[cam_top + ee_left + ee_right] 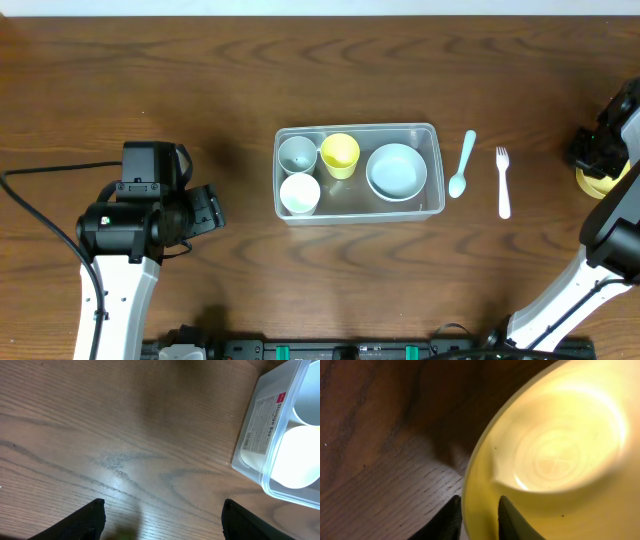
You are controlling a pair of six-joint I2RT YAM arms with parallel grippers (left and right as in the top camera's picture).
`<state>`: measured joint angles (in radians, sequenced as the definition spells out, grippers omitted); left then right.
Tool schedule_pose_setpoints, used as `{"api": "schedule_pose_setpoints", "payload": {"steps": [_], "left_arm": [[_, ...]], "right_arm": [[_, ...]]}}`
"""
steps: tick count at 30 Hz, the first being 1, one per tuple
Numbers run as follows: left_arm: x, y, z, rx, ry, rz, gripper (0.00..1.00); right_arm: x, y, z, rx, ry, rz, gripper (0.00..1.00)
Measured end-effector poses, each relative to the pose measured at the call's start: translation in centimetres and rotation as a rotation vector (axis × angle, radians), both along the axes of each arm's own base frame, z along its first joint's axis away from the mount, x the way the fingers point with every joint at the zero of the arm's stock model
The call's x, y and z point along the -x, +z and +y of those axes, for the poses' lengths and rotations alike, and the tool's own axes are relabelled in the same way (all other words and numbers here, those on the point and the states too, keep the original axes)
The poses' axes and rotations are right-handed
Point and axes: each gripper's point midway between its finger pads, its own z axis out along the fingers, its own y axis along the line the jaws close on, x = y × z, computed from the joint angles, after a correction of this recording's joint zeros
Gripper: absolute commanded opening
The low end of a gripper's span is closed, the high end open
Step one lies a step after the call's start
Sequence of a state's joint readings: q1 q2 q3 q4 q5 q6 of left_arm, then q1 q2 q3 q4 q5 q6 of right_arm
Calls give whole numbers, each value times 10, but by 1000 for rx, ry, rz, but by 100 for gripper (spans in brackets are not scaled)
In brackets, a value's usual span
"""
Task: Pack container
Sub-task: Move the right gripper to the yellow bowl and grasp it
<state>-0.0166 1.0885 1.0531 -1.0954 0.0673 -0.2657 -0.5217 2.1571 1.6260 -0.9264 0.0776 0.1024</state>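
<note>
One pickup in hand: right gripper (480, 519) closes on yellow bowl (555, 460) rim at table (150, 60) right edge; left gripper (162, 522) spread, idle. Mid-table container (358, 128) nearly full. Next likely: lift, carry over, nest in blue bowl (396, 170).

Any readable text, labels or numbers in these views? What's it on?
"Storage box": on the white label stuck to the container's end wall, left wrist view.
Smaller print and red mark on that label: too small to read.
The yellow bowl in the right wrist view: no text.
</note>
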Motion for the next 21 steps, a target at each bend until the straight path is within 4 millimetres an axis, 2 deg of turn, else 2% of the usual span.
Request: {"api": "schedule_pose_setpoints", "payload": {"steps": [7,15,19,21], "left_arm": [[0,0,0,0,0,0,75],[0,0,0,0,0,0,75],[0,0,0,0,0,0,75],[0,0,0,0,0,0,75]], "right_arm": [[0,0,0,-1,0,1,1],[2,2,1,-2,0,5,1],[-4,20,8,-28,8,-52,1],[-11,39,14,-32,22,-107,1]]}}
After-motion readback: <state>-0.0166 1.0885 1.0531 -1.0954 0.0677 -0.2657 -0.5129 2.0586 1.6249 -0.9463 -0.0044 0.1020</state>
